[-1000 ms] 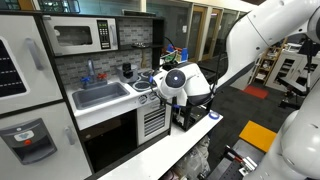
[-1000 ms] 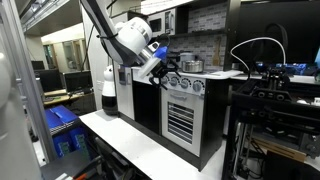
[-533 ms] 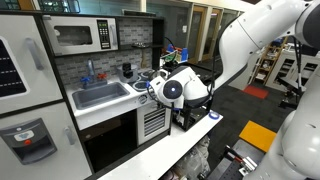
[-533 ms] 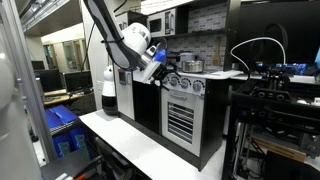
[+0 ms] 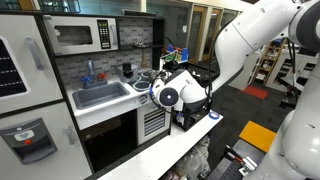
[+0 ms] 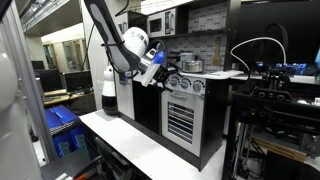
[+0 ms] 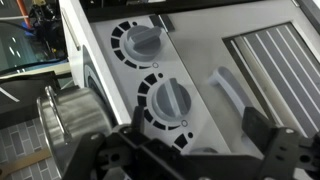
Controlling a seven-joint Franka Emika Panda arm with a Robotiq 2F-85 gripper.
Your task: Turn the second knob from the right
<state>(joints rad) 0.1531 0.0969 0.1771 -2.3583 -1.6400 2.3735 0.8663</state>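
Note:
The toy stove's white front panel carries round grey knobs with black dial marks. The wrist view shows three of them, one knob point(image 7: 147, 42) farther off, one knob point(image 7: 168, 100) close to the jaws and one partly hidden by the gripper. I cannot tell which is second from the right. My gripper point(image 7: 195, 135) is open, its two dark fingers just in front of the panel, with the nearer knob slightly to one side of the gap. In an exterior view the gripper point(image 6: 158, 74) is at the knob row point(image 6: 184, 84). In the first exterior view the arm hides the fingertips.
A steel pot point(image 7: 68, 122) sits on the stovetop above the knobs. The oven door has a white handle point(image 7: 226, 93) and a slatted grille point(image 6: 181, 121). A sink point(image 5: 100, 95) and microwave point(image 5: 85, 36) are beside the stove. A white bench point(image 6: 140, 145) runs below.
The arm's wrist has shifted a little lower and closer to the stove's knob panel. The jaws stay open.

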